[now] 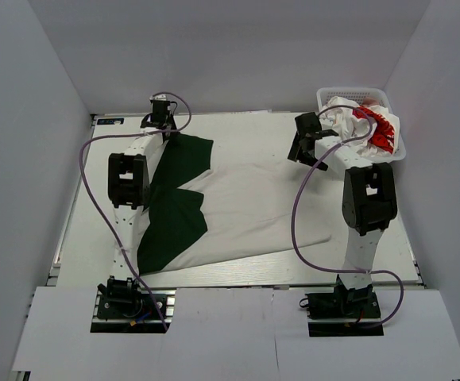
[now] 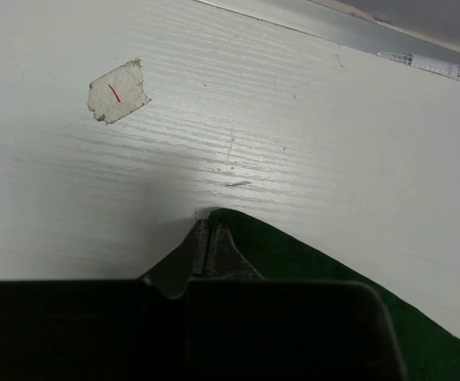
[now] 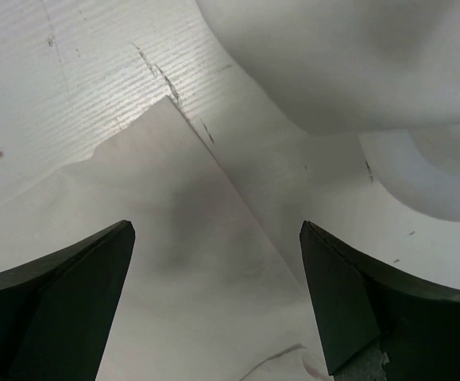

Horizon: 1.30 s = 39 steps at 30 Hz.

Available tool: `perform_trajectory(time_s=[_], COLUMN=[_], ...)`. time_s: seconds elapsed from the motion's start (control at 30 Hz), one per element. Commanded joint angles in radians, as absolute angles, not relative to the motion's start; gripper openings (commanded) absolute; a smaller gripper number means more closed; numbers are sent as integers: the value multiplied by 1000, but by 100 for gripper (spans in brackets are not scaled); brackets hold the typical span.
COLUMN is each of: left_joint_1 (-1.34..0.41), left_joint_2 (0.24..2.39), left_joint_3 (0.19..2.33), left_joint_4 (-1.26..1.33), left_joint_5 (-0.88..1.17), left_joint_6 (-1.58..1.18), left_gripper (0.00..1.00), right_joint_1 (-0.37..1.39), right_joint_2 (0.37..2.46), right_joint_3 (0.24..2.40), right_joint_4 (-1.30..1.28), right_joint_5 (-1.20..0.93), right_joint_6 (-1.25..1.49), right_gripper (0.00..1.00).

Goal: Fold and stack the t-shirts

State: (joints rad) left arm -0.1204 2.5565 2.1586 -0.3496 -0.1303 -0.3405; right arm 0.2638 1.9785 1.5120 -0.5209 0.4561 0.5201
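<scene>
Left wrist view shows my left pincer (image 2: 209, 232) clamped on the green sleeve (image 2: 317, 274) corner, likely to pull it flat. My right pincer (image 3: 218, 238) hangs wide apart over the far edge of the white t-shirt (image 1: 253, 206) on the tabletop (image 1: 245, 125), ready to grab it.

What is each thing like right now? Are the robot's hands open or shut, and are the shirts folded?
green-and-white t-shirt, spread out on the table, not neatly folded.
printed t-shirt, crumpled in the basket.
basket, upright, shirt inside.
left gripper, shut on the green-and-white t-shirt's green corner.
right gripper, open, over a white corner of that shirt.
</scene>
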Motion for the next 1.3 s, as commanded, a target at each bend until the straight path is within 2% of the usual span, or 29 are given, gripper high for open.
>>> perform_trajectory(time_s=[0.0, 0.27, 0.53, 0.77, 0.9, 1.0, 1.03, 1.1, 1.13, 1.23, 1.27], left_joint_1=[-129, -129, -138, -138, -147, -147, -147, -147, -147, -156, -156], left_joint_2=[2491, 2369, 2180, 2146, 2137, 2112, 2103, 2068, 2057, 2016, 2007], left_joint_3=[2095, 1993, 1767, 1726, 1703, 1680, 1660, 1651, 1625, 1594, 1594], left_joint_4=[-387, -295, -138, -117, -106, -106, -95, -95, -83, -74, -74], left_joint_5=[-140, -159, -140, -140, -140, -140, -149, -179, -193, -218, -218], left_joint_6=[-301, -282, -282, -253, -242, -232, -223, -222, -222, -222, -222], left_gripper=[0, 0, 0, 0, 0, 0, 0, 0, 0, 0, 0], right_joint_1=[259, 259, 253, 253, 255, 255, 256, 259, 259, 258, 261], right_joint_2=[2011, 2108, 2229, 2302, 2316, 2286, 2280, 2246, 2229, 2198, 2183], right_joint_3=[1572, 1666, 1801, 1812, 1787, 1758, 1746, 1694, 1684, 1634, 1623], right_joint_4=[-526, -505, -388, -387, -385, -397, -391, -364, -364, -356, -357], right_joint_5=[482, 456, 437, 419, 385, 385, 387, 391, 397, 419, 425], right_joint_6=[540, 517, 495, 509, 514, 534, 534, 526, 529, 538, 538], right_gripper=[90, 90, 90, 90, 82, 71, 61, 54, 47, 46, 37])
